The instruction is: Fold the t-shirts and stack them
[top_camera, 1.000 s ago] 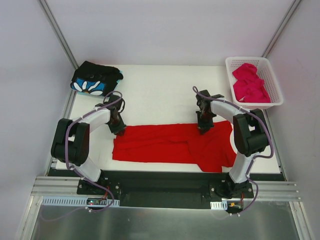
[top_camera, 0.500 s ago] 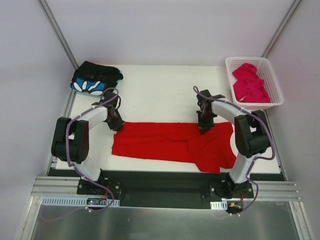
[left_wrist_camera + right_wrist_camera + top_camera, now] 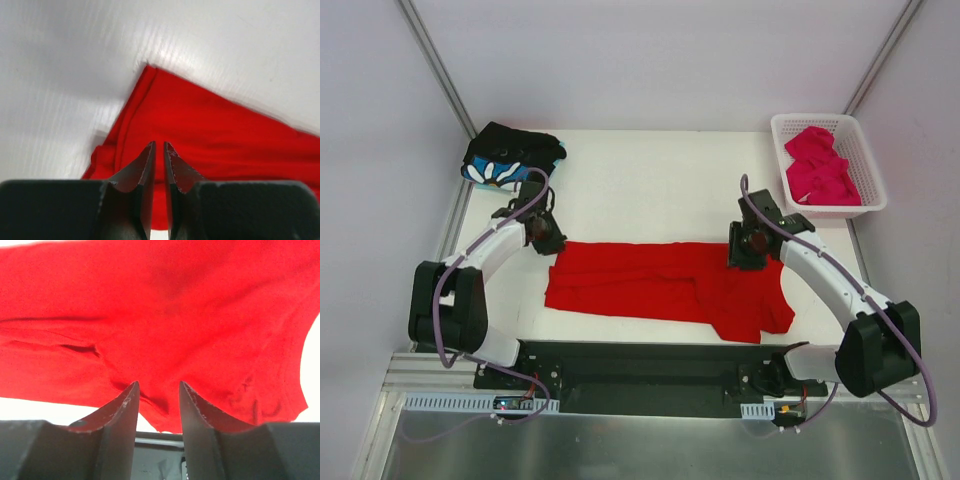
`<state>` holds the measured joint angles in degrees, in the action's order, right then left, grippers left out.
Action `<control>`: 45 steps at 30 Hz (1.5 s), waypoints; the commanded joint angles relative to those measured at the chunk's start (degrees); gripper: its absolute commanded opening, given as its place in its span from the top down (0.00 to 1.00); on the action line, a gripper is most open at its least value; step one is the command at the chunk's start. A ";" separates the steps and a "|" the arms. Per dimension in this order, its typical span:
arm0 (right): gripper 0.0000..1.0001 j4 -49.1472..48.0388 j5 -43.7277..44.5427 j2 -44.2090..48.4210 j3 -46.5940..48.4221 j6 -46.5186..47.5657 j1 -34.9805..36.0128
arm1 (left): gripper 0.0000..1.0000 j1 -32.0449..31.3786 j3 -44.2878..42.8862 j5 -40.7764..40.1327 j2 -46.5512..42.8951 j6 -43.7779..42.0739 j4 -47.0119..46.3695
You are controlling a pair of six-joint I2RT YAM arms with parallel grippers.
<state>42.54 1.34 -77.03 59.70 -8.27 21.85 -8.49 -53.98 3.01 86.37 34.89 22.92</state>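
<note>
Lying flat on smooth white desk (image 3: 650, 190): soft red t-shirt (image 3: 660, 290), a long creased band. Left pincer (image 3: 160, 145) pressed nearly together, empty. Right pincer (image 3: 157, 385), earlier clamped, now spread.

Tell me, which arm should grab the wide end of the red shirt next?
Probably the right. The right fingers hang open just over the wide end of the red t-shirt, ready to pinch it. The left fingers sit nearly shut at the shirt's far-left corner, away from that end.
</note>
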 commanded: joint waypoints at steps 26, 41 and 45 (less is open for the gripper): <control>0.63 -4.84 4.98 1.18 -20.59 -14.66 0.13 | 0.90 -20.51 8.97 -5.38 -0.94 2.46 0.81; 0.67 -3.09 8.41 -3.11 -19.37 -11.77 -3.82 | 0.90 -20.42 17.14 -6.70 -7.69 4.48 1.43; 0.72 -1.94 8.15 -8.29 -14.72 -10.27 -5.23 | 0.90 -20.42 20.22 -6.09 -13.49 6.15 3.62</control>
<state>38.89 5.58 -80.53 41.93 -20.80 18.44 -28.58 -37.34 -0.99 77.38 39.20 19.51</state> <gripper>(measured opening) 0.298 0.103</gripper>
